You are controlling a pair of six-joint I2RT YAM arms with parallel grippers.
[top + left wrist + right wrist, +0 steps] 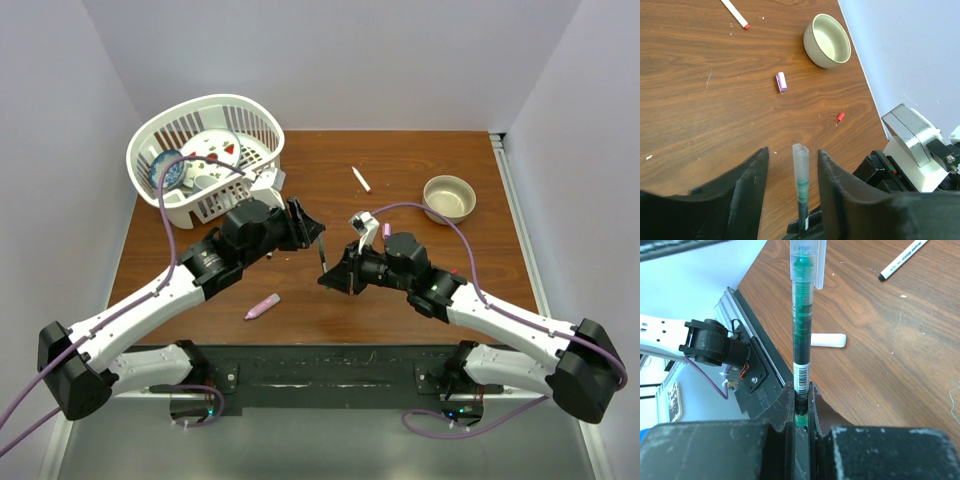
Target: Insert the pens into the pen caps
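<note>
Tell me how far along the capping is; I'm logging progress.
One looks done: the clear cap sits on the green pen, in the shut right gripper; the left gripper stands open around it. Still to do: white pen, pink pen, with pink cap and red cap loose.

Left arm (150,296) and right arm (500,320): white link shells, black joint housings. Purple cable (163,215) loops along each. Left hand (792,165) and right hand (801,390) matte black, scuffed.

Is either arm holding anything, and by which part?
The right tool grips the green-inked pen by the end opposite its cap; the left tool is open.
</note>
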